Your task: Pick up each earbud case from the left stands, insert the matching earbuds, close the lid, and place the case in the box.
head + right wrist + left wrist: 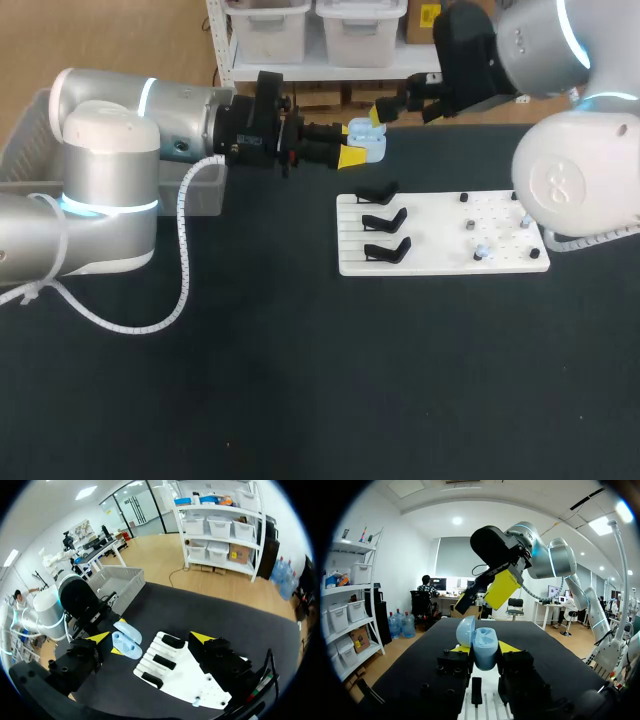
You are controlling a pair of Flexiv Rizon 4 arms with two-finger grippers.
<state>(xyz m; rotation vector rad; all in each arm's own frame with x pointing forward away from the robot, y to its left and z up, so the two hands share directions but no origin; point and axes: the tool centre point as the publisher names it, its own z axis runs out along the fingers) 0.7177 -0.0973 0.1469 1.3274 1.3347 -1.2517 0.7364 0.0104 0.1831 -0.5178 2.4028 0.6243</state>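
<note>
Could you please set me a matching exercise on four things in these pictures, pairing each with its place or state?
1. earbud case
2. white board
3. grey box
4. right jaws

A. by the left edge of the table
B. open, empty, near the case
C. lid open, clamped in the left jaws
D. flat on the table, carrying three black stands

Pairs: 1-C, 2-D, 3-A, 4-B

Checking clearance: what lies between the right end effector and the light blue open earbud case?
Nothing; left wrist view shows bare air between right end effector and case.
</note>
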